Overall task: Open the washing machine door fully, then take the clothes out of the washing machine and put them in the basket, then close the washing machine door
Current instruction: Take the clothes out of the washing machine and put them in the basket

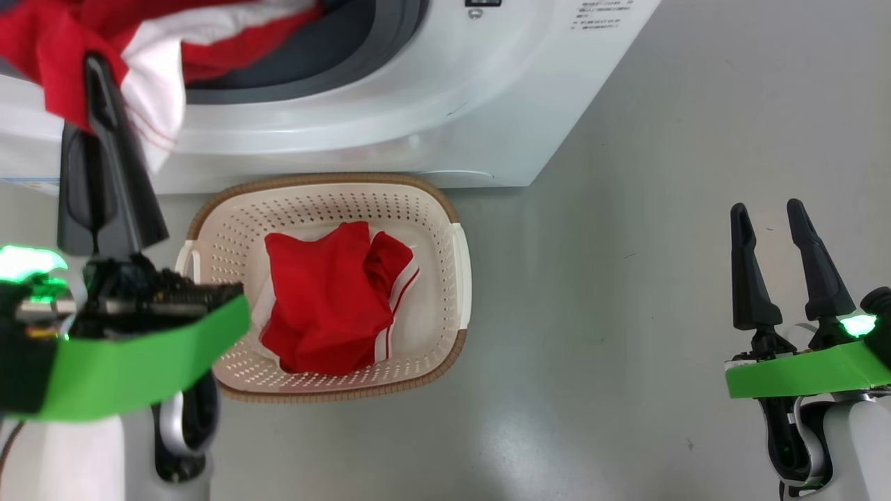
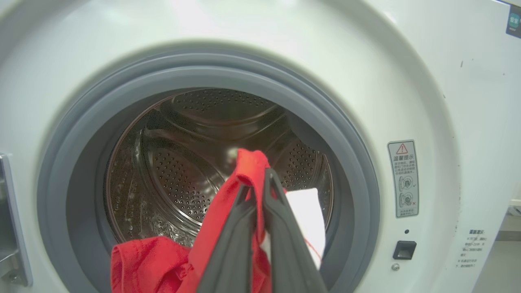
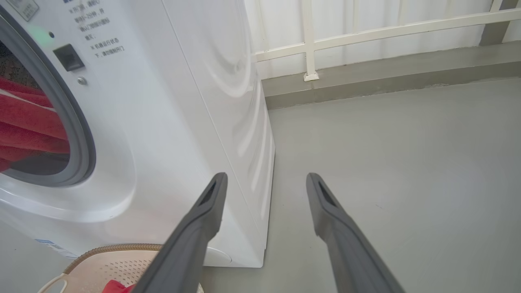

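Observation:
My left gripper (image 1: pixel 94 76) is shut on the clothes (image 1: pixel 62 42), a red and white garment pulled out over the lower rim of the washing machine (image 1: pixel 487 104) opening. In the left wrist view the left gripper (image 2: pixel 256 179) pinches a red fold, and the clothes (image 2: pixel 154 260) trail down over the grey gasket (image 2: pixel 325 122) in front of the steel drum (image 2: pixel 183 154). Another red garment (image 1: pixel 327 299) lies in the basket (image 1: pixel 459 278) on the floor before the machine. My right gripper (image 1: pixel 766 212) hangs open and empty at the lower right. The washing machine door is out of view.
Grey floor (image 1: pixel 626 313) stretches to the right of the machine and the basket. In the right wrist view the right gripper (image 3: pixel 264 177) points past the machine's side panel (image 3: pixel 228 81) toward a white railing (image 3: pixel 309 40); the basket (image 3: pixel 122 264) sits at the bottom left.

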### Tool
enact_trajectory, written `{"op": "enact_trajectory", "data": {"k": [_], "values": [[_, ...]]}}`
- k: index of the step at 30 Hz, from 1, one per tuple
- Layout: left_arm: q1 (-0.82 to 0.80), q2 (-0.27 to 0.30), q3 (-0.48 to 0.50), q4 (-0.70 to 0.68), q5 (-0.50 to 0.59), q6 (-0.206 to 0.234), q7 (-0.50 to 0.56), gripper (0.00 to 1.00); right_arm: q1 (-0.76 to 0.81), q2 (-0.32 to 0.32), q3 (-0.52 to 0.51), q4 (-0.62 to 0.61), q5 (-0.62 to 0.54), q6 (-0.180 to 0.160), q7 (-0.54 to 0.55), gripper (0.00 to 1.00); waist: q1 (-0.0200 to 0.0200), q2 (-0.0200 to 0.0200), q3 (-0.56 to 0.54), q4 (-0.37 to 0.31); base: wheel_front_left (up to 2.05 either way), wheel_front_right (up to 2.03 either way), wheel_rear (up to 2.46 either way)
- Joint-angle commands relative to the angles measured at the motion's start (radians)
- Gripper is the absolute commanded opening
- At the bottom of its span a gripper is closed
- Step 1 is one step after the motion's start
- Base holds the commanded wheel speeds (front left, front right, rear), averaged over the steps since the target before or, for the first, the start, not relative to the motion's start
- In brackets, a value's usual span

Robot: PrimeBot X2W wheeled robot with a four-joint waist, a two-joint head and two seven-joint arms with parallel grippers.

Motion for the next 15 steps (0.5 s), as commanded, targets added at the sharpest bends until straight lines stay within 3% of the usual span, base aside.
{"op": "enact_trajectory", "data": {"k": [1,10,15], "values": [[0.03,0.025,0.021,-0.039,0.003,0.009,-0.003,0.0,0.017,-0.012,0.02,-0.025,-0.012,0.007,-0.006,1.0,0.0,0.0,0.001,0.001,0.0,0.0,0.0],[0.072,0.025,-0.015,-0.172,0.022,0.041,-0.003,0.0,0.011,-0.015,0.018,-0.03,-0.012,0.007,-0.006,1.0,0.0,0.0,0.012,0.005,0.0,0.0,0.0],[0.097,0.025,-0.036,-0.131,0.001,0.046,-0.003,0.0,0.007,-0.015,0.018,-0.032,-0.014,0.007,-0.006,1.0,0.0,0.0,0.022,0.004,0.0,0.0,0.0]]}}
